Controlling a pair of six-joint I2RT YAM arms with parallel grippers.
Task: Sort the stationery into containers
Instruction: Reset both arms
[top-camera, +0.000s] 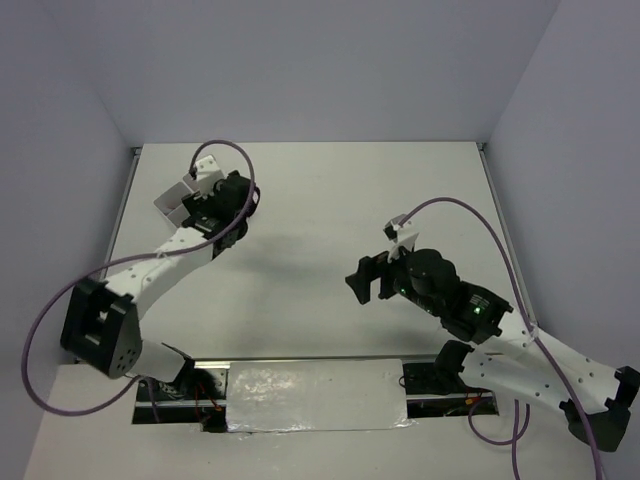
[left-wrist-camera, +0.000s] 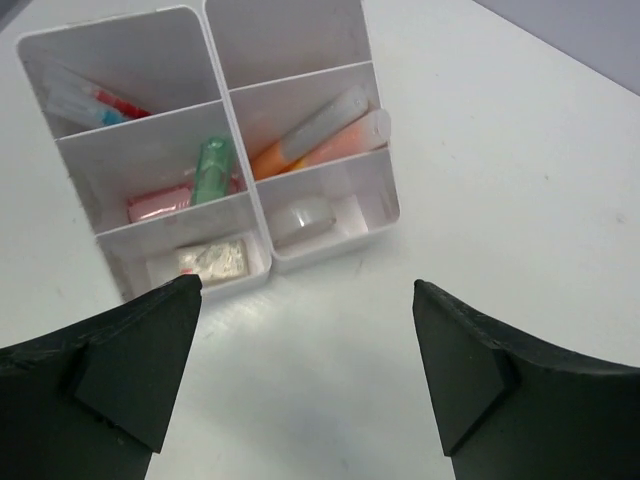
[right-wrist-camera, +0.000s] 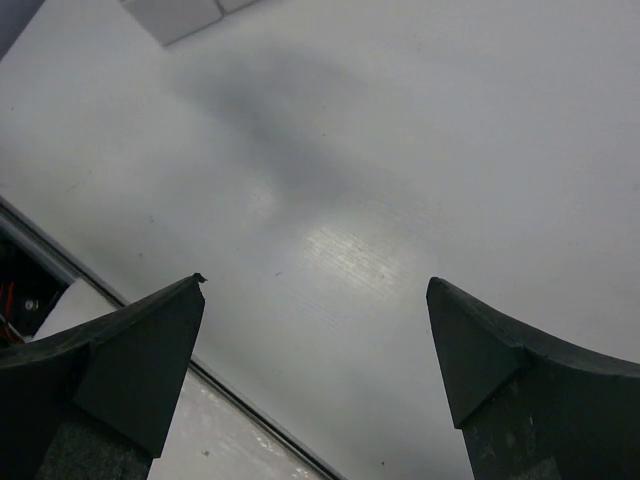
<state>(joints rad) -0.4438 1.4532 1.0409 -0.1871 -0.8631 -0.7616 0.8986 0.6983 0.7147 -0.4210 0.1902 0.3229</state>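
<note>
Containers (left-wrist-camera: 384, 205): one white block of six open compartments, in two columns of three. It stands on the tabletop (left-wrist-camera: 520, 180) near the left edge, toward the far-left corner. In the top view the left arm (top-camera: 165, 262) partly covers it.

Contents, from the left wrist view:
- Left column, far compartment: thin red and blue pens (left-wrist-camera: 98, 100), lying slantwise.
- Left column, middle compartment: a green marker (left-wrist-camera: 212, 170), propped on end. A pink eraser (left-wrist-camera: 158, 204) lies flat just beside it, touching.
- Left column, near compartment: a tan eraser (left-wrist-camera: 213, 259), lying flat.
- Right column, middle compartment: two orange markers (left-wrist-camera: 325, 135), lying diagonally side by side. Their far ends reach the right wall.
- Right column, near compartment: a pale tape ring (left-wrist-camera: 298, 220).
- Right column, far compartment: no contents visible.

Left gripper (left-wrist-camera: 307, 290): jaws spread wide, holding nothing. It is positioned above bare tabletop just short of the near wall of the containers.

Right gripper (top-camera: 368, 279): jaws spread wide, holding nothing. It is over the middle of the tabletop, right of centre, well apart from the containers. Its wrist view shows bare tabletop between the fingers.
</note>
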